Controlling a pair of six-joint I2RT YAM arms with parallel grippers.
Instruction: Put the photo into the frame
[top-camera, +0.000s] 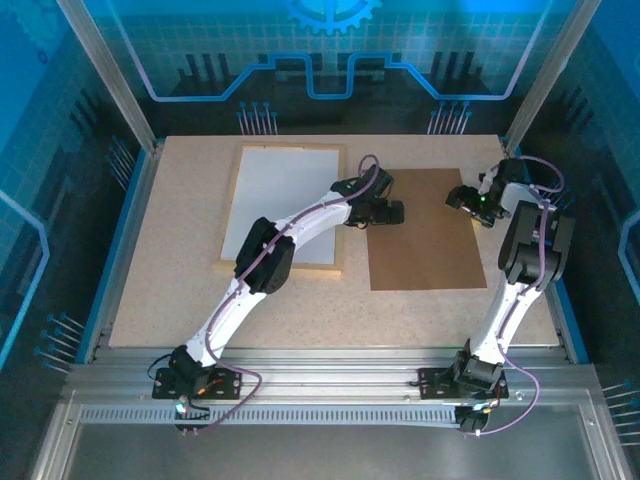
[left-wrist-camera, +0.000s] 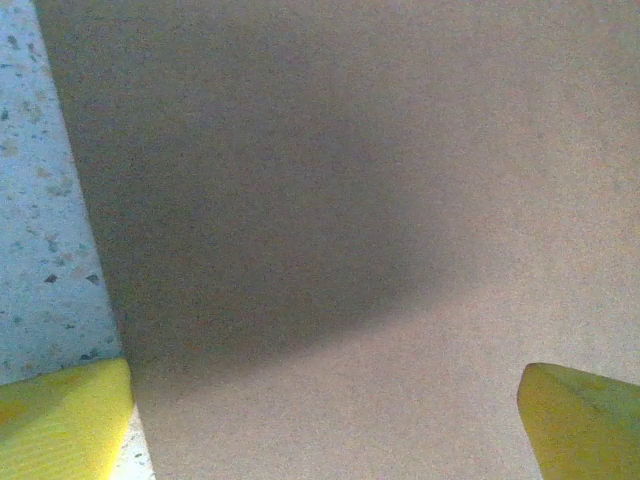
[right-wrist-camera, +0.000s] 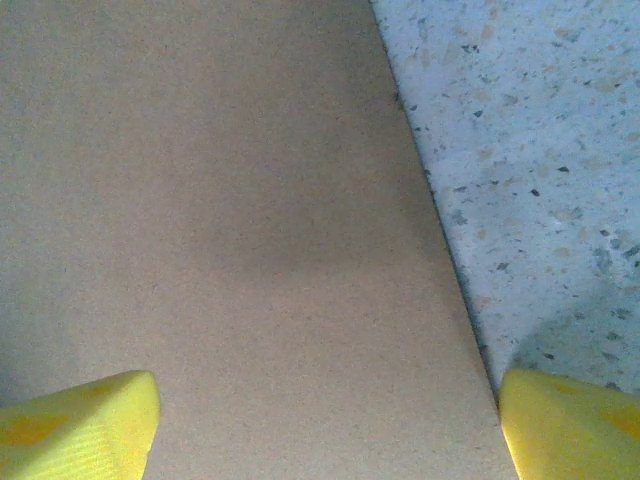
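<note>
- Frame: light wood, lying flat left of the tabletop's centre. A white sheet fills its opening.
- Photo: its place cannot be told. Whether the white sheet is its back or a mat is unclear.
- Board: brown and flat, just right of the frame with a narrow strip of tabletop between them. Nothing lies on it.
- Left arm: reaches across the frame's near right corner. The left jaws are released, spread wide and empty, low over the board's left edge. One fingertip is at that edge by the speckled tabletop, the other over the board.
- Right arm: the right jaws are released and empty, astride the board's right edge. One fingertip is over the board, the other over the tabletop.
- Progress (judged): early. The board is out of the frame, and no colour print lies face-up in the opening. Seating the photo and closing the back appear left to do.
- Edges: the board's two side edges look flush with the tabletop. A lift would likely need a fingertip worked under one of them.
- Room: there is broad open tabletop nearer than the frame and board. Only a slim margin lies right of the board, close to the tabletop's rim. The left arm overhangs the frame, so a rise before any sideways move seems prudent.
</note>
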